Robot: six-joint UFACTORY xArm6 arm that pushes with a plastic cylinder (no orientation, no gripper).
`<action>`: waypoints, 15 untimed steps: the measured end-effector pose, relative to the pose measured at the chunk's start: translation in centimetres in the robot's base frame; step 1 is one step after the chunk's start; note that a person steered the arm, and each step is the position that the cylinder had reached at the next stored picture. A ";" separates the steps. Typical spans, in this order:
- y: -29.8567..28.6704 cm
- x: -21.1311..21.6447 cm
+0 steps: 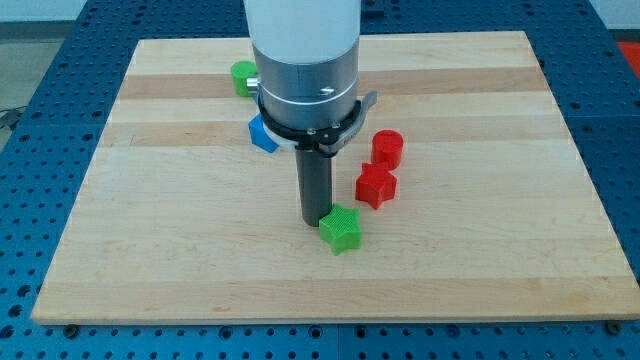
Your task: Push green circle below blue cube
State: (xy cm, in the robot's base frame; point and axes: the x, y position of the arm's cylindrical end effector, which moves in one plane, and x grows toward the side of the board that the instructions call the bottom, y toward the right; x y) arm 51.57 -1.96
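Green circle, the round green plastic block, sits toward the view's top-left of the blue plastic cube, which the arm's body largely hides, so it is above that cube and not yet below it. My tip, a bare dark rod with no claw to open or hold anything, rests on the wooden surface well toward the view's bottom-right of the blue cube, touching a green star-shaped block. Judging from this, the circle lies up and to the view's left of my tip, beyond the blue cube.
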 end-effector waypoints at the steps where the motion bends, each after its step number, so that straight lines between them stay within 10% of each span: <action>1: 0.0 0.0; 5: -13.3 -1.0; 8: -15.2 -25.3; 10: -15.1 -30.7; 13: -10.7 -27.3; 15: -10.7 -12.6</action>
State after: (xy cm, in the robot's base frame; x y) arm 38.95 -12.68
